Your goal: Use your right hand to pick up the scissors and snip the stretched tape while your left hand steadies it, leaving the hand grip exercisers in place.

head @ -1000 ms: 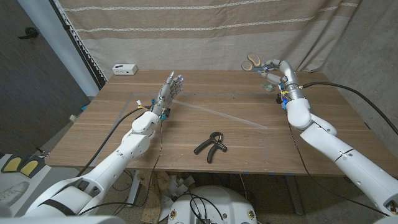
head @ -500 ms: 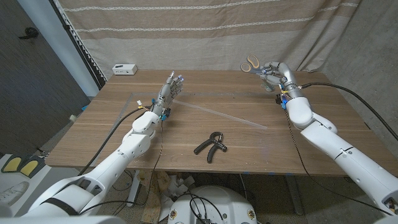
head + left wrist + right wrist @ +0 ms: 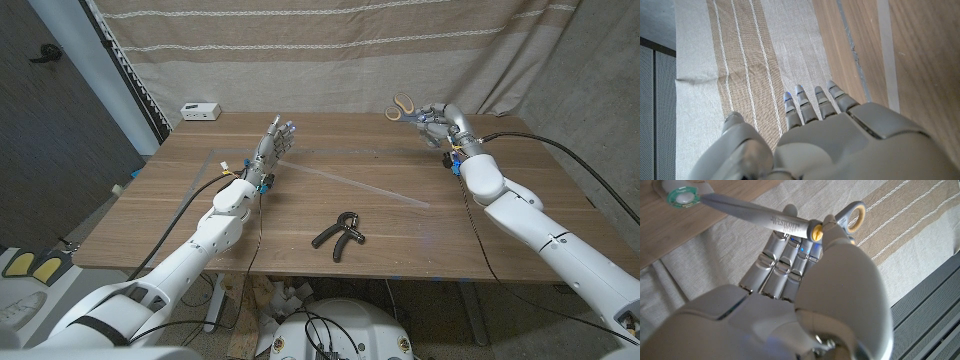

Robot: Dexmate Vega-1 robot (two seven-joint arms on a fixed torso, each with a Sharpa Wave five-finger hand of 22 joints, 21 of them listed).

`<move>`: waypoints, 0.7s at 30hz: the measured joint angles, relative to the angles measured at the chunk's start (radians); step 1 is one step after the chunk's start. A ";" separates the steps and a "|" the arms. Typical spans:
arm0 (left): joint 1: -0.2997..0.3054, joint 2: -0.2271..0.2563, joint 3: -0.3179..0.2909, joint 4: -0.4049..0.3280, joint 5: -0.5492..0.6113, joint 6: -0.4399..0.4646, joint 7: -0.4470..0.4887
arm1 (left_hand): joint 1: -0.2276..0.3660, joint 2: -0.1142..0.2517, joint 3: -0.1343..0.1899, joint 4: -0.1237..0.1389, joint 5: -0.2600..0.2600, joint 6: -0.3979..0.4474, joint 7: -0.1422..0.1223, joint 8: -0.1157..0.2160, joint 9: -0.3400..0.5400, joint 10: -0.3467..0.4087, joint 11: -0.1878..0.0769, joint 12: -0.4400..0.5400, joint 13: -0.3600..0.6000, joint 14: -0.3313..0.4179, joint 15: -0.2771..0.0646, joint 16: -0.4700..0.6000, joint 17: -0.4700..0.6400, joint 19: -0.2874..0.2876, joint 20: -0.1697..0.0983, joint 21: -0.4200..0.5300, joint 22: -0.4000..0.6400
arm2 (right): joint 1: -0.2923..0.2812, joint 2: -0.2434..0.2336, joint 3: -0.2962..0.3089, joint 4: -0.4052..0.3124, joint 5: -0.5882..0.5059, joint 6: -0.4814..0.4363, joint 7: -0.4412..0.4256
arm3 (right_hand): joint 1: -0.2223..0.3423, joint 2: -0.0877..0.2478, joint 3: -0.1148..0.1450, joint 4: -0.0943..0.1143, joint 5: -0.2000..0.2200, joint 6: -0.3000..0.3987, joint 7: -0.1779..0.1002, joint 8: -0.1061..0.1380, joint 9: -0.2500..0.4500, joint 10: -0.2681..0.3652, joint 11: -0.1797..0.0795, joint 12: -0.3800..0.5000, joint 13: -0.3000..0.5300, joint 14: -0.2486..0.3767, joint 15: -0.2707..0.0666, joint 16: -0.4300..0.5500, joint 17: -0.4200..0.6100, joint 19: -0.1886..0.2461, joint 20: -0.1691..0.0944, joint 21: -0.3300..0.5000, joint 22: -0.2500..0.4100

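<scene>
We grip the scissors [image 3: 409, 108] in our right hand [image 3: 440, 120], lifted off the table, blades seemingly together. Our left hand [image 3: 276, 140], fingers straight and holding nothing, stands beside the tape [image 3: 360, 185] to steady it.

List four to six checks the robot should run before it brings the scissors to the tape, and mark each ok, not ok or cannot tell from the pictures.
1. Scissors held in the right hand: ok, lifted above the table's far edge.
2. Blades open for a cut: cannot tell; the right wrist view shows the blades lying together.
3. Left hand steadying the tape: cannot tell; it stands by the tape's far-left end, contact unclear.
4. Tape stretched across the table: ok.
5. Grip exerciser left in place: ok, it lies nearer the front edge, apart from both hands.
6. Scissors at the tape: not ok.
</scene>
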 measured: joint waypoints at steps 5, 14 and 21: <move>-0.002 -0.002 0.000 0.005 -0.001 -0.001 -0.003 | -0.001 0.001 0.000 0.000 0.000 0.000 0.000 0.000 0.000 0.000 0.000 0.000 0.000 0.000 0.000 0.000 0.000 0.000 0.000 0.000 0.000 | 0.004 -0.003 -0.003 0.003 0.017 -0.005 0.013 | 0.028 0.004 -0.009 -0.004 0.004 0.011 0.000 -0.004 -0.004 -0.004 0.002 -0.009 -0.015 0.035 -0.026 0.013 0.014 0.003 -0.003 0.028 0.010; -0.003 -0.005 0.001 0.008 -0.001 -0.004 -0.005 | -0.006 -0.004 0.000 0.000 0.000 0.000 0.000 0.000 0.000 0.000 0.000 0.000 0.000 0.000 0.000 0.000 0.000 0.000 0.000 0.000 0.000 | 0.007 -0.013 -0.005 0.005 0.037 -0.013 0.031 | 0.043 -0.004 -0.027 0.000 0.004 0.037 0.001 -0.015 -0.010 0.018 0.023 -0.004 -0.022 0.050 -0.010 0.052 0.034 0.003 -0.003 0.076 0.024; 0.000 -0.005 0.001 0.005 -0.001 -0.005 -0.002 | -0.009 -0.001 -0.003 0.003 0.000 0.000 0.000 0.000 0.000 0.000 0.000 0.000 0.000 0.000 0.000 0.000 0.000 0.000 0.000 0.000 0.000 | 0.006 -0.018 -0.005 0.001 0.055 -0.019 0.040 | 0.066 -0.011 -0.046 -0.008 0.004 0.094 0.002 -0.015 -0.027 0.066 0.032 0.013 -0.027 0.063 -0.004 0.077 0.043 0.007 0.000 0.115 0.038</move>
